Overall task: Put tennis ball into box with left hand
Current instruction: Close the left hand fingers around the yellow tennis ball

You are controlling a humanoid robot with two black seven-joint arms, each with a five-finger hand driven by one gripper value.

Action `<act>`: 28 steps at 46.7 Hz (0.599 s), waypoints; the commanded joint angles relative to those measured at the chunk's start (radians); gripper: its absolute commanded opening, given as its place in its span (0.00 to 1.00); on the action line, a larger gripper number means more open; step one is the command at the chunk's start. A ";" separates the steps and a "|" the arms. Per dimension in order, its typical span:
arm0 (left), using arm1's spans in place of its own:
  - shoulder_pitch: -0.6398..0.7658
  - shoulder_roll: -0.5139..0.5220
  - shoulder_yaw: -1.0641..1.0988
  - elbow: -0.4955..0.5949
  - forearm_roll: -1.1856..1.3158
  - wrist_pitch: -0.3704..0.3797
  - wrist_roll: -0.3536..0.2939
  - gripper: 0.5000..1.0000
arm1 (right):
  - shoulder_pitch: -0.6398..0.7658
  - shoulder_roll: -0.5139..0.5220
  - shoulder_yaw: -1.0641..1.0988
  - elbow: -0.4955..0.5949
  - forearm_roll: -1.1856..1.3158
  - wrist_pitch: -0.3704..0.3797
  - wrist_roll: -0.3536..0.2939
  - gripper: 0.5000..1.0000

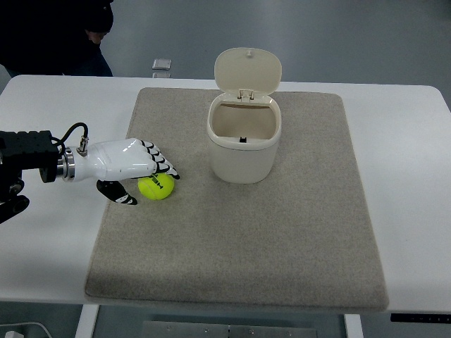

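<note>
The left robot hand [137,172] reaches in from the left side over a gray mat [282,239]. It is white with black fingertips. Its fingers [163,167] lie over the top of a yellow-green tennis ball [156,186], and its thumb [120,192] sits low on the ball's left side. The robot hand is closing around the ball, but the ball looks like it sits on the mat, so I cannot tell if the hold is firm. The ball has dark letters on it, too small to read. To the right of the robot hand, a bit farther back, stands a cream box [244,144] with its lid [247,69] flipped up and open. The mat lies on a white counter [42,246].
</note>
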 commanded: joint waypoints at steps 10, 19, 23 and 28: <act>0.000 -0.002 0.000 0.000 0.010 -0.001 0.000 0.59 | 0.000 0.000 0.000 0.000 0.000 0.000 0.000 0.88; 0.000 -0.004 0.000 0.002 0.011 0.001 0.000 0.58 | 0.000 0.000 0.000 0.000 0.000 0.000 0.000 0.88; 0.000 -0.002 0.000 0.002 0.018 0.001 0.000 0.56 | 0.000 0.000 0.000 0.000 0.000 0.000 0.000 0.88; 0.000 -0.002 0.000 0.002 0.025 0.001 0.001 0.44 | 0.000 0.000 0.000 0.000 0.000 0.000 0.000 0.88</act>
